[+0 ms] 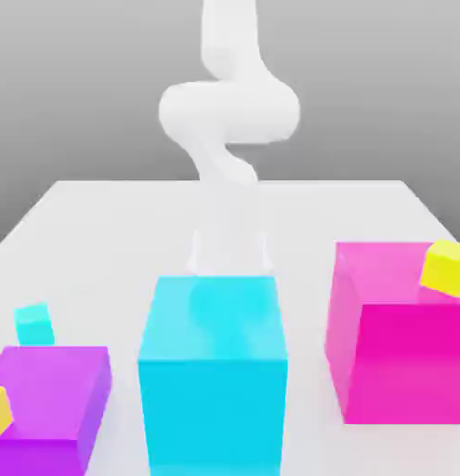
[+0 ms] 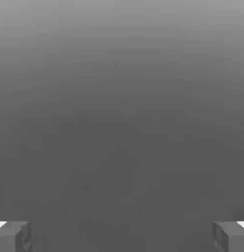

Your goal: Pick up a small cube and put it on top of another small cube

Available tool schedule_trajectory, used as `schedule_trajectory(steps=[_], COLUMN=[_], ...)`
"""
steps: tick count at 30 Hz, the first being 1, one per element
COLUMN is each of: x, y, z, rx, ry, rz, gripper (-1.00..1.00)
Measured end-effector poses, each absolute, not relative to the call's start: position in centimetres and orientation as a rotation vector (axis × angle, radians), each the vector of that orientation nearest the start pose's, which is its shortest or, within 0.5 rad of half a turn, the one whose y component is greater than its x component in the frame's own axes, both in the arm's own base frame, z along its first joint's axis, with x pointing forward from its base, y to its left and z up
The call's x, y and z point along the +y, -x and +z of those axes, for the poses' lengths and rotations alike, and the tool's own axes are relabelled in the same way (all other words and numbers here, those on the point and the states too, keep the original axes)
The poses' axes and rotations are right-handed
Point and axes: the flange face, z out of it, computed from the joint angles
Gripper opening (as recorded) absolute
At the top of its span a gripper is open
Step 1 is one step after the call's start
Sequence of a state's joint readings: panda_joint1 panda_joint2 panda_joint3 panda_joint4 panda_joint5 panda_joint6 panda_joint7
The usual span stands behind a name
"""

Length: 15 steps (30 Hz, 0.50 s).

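Main risk: small cyan cube (image 1: pixel 34 324) sits on the counter (image 1: pixel 112 232) tight behind the purple block (image 1: pixel 49 404), so the tool's (image 2: pixel 122 236) wide-apart, empty fingers could clip that block on descent; yellow cube (image 1: pixel 446 268) perches tilted on the magenta block (image 1: pixel 400 330), a poor stacking base; cyan cube looks plain, slightly rotated

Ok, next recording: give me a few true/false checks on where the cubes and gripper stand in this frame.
1. The small cyan cube sits on the table. True.
2. The small cyan cube is stacked on a yellow cube. False: it stands alone beside the purple block.
3. The gripper holds a cube. False: its fingers stand wide apart, nothing between.
4. A yellow cube appears by the magenta block. True.
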State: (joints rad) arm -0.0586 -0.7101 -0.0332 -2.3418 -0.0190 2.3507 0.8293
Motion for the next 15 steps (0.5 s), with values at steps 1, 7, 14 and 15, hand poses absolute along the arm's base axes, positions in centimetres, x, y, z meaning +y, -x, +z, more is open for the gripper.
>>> schedule_trajectory(steps=[1,7,14,15], x=[-5.8,-16.8,-27.7,-28.9], y=[-39.1,-41.5,-36.2,-34.9], z=[64.1,51.0,35.5,33.4], rx=[1.275,1.693,2.148,2.209], ry=[2.441,2.373,2.171,2.132], rz=[-0.914,-0.686,-0.383,-0.336], gripper=[0.00,0.00,0.00,0.00])
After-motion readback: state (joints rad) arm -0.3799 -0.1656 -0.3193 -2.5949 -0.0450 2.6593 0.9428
